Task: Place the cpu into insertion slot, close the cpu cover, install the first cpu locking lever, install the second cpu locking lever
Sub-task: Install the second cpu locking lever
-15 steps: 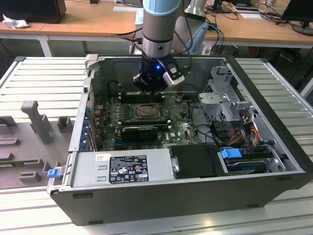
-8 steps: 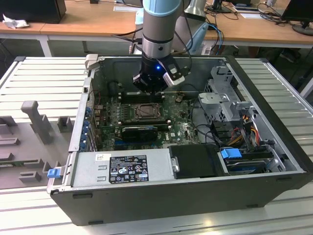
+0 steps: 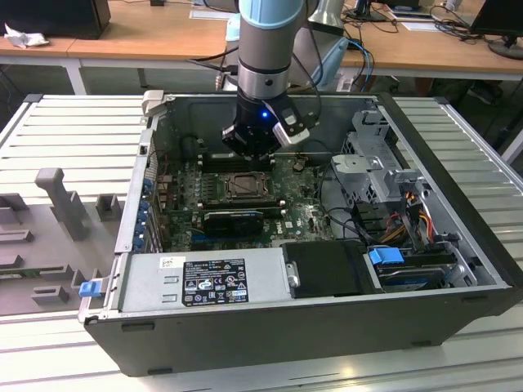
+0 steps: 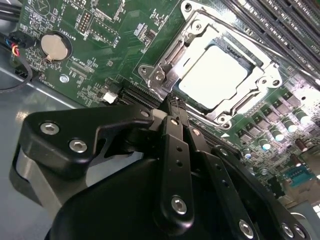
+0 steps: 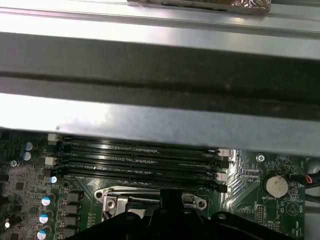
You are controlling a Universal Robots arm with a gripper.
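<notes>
Our gripper, clenched and empty, hovers at the socket edge; the cpu sits just beyond, under the closed cpu cover. We'd press the levers slowly and squarely.

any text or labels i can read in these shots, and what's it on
No text here reads with confidence.
Black label on the power supply: print too small to read.
White sticker beside it: too small to read.
Motherboard lettering, in both wrist views: too small and blurred to read.
</notes>
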